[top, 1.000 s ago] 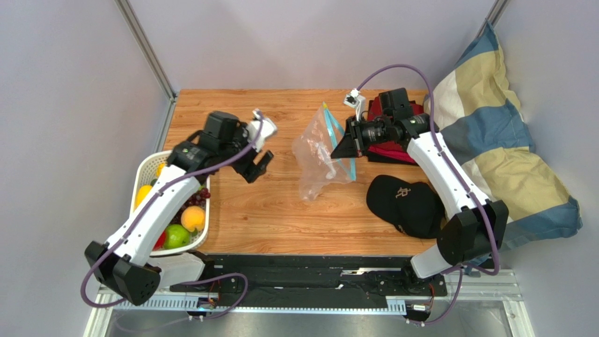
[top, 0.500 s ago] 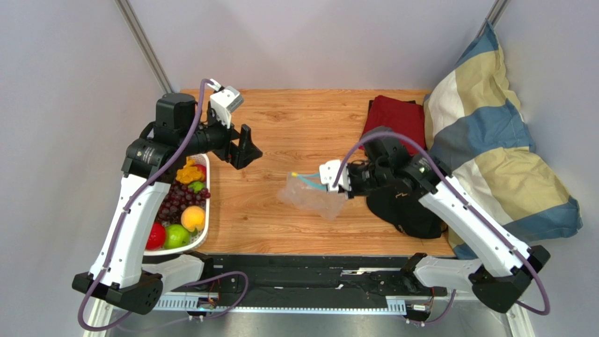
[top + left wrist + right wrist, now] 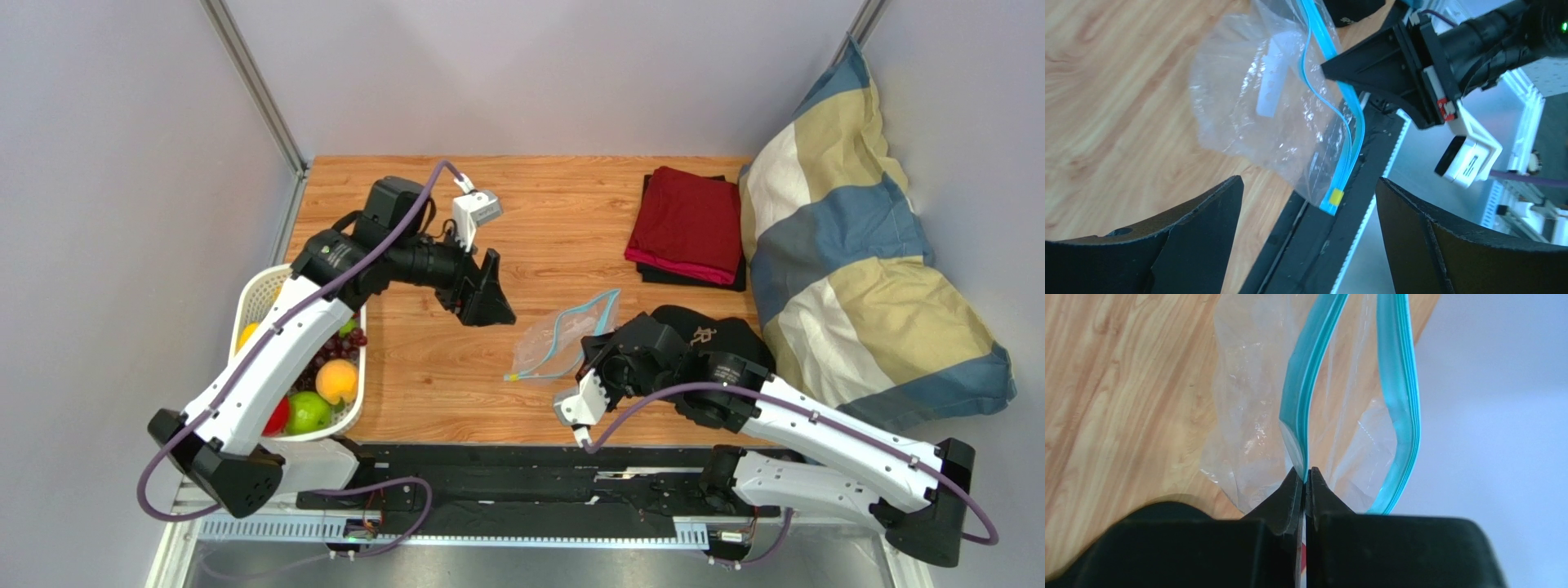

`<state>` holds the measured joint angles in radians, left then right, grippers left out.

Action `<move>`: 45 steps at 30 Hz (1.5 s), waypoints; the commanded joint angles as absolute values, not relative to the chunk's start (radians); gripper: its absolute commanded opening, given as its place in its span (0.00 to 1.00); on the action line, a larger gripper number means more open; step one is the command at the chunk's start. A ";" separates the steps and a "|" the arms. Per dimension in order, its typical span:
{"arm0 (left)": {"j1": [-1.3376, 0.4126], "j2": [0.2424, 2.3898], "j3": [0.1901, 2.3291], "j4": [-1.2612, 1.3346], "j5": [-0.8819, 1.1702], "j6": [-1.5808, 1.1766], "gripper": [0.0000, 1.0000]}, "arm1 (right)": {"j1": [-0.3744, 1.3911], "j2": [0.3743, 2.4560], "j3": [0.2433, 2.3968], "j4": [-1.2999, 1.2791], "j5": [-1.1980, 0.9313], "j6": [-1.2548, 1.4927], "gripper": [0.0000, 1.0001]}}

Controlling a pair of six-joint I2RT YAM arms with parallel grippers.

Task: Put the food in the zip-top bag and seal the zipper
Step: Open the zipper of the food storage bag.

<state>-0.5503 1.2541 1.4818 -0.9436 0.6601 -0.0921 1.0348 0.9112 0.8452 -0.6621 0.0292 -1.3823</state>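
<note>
The clear zip-top bag (image 3: pixel 555 346) is held up above the table, its light blue zipper (image 3: pixel 586 309) parted so the mouth gapes. My right gripper (image 3: pixel 597 358) is shut on one lip of the zipper (image 3: pixel 1306 373), with the bag (image 3: pixel 1247 435) hanging beyond the fingertips (image 3: pixel 1295 485). My left gripper (image 3: pixel 486 301) is open and empty, just left of and above the bag (image 3: pixel 1254 104). The food sits in the white basket (image 3: pixel 254 300) at the left: grapes (image 3: pixel 334 350), an orange peach (image 3: pixel 335 380), a green apple (image 3: pixel 307 413).
A black cap (image 3: pixel 724 349) lies beside my right arm. A folded red cloth (image 3: pixel 685 227) lies at the back right. A blue and cream pillow (image 3: pixel 859 270) lines the right side. A black rail (image 3: pixel 540 472) runs along the front edge.
My right gripper carried the bag from mid-table toward the front edge and lowered it. My left arm swung from over the basket rightward toward the bag.
</note>
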 commanded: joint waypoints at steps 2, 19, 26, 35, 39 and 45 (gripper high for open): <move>-0.604 1.350 1.447 -0.828 0.735 -0.239 0.86 | 1.077 0.842 0.784 -0.463 0.077 -1.517 0.00; -0.744 1.448 1.359 -0.724 0.461 -0.269 0.13 | 1.114 0.845 0.801 -0.449 0.029 -1.484 0.00; -0.693 1.367 1.336 -0.712 0.210 -0.222 0.00 | 1.100 0.781 0.810 -0.502 -0.038 -1.258 0.12; -0.677 1.304 1.302 -0.597 0.353 -0.400 0.00 | 0.989 0.741 0.879 -0.454 0.047 -0.695 0.76; -0.676 1.316 1.348 -0.568 0.273 -0.514 0.00 | 0.941 0.771 0.982 -0.492 0.104 -0.318 0.81; -0.728 1.382 1.485 -0.661 0.009 -0.543 0.00 | 0.708 0.871 1.109 -0.543 0.072 0.388 0.82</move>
